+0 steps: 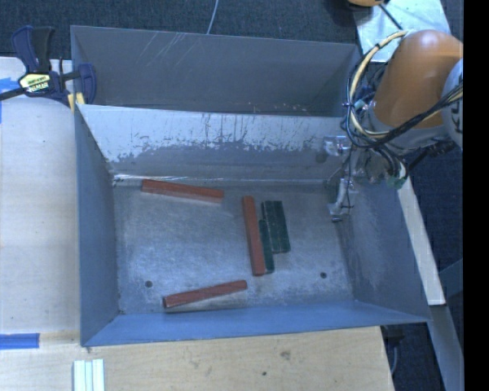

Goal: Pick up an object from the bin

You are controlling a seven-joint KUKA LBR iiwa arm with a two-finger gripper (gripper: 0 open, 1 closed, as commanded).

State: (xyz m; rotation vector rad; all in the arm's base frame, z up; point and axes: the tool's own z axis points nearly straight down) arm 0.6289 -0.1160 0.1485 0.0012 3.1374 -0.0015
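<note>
No piece is picked yet, so the task's thing is still to be chosen among five that lie flat on the floor of the grey bin (228, 141). The one nearest to the claw is a dark green block (275, 226), somewhat right of the middle, with its long side against a second, narrower green block, which lies beside a red-brown bar (256, 236) that points from the back to the front. A second red-brown bar (182, 191) lies along the foot of the back wall, and a third red-brown bar (204, 294) lies near the front wall, both well apart from these three. The claw (338, 212) hangs on the right side of the bin, near the green blocks but not over them. Whether it is released or clenched I cannot tell. I judge the task to be at its beginning: the approach, the grasp and the lift are all left.
</note>
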